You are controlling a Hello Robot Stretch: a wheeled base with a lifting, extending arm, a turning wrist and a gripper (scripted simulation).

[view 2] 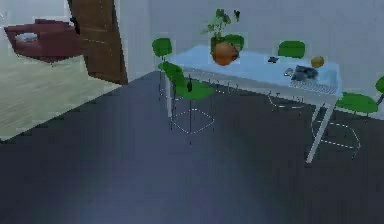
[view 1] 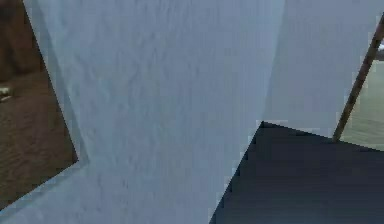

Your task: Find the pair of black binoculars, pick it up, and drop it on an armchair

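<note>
Pale wall (view 1: 160, 100) close ahead; white bench (view 2: 250, 70) at two o'clock in the arm side view.
On the bench, past the orange plant pot (view 2: 224, 50), lie a small dark thing (view 2: 273, 60) and a greyer one (view 2: 300, 72) (whether either is the binoculars, I cannot tell). Red armchair (view 2: 40, 42) at ten o'clock. Jaws: state cannot be told.

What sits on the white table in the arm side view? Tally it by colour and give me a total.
Orange: 2, the plant pot and a small round thing
Dark: 2, a small dark thing and a larger dark thing
Total: 4
</note>
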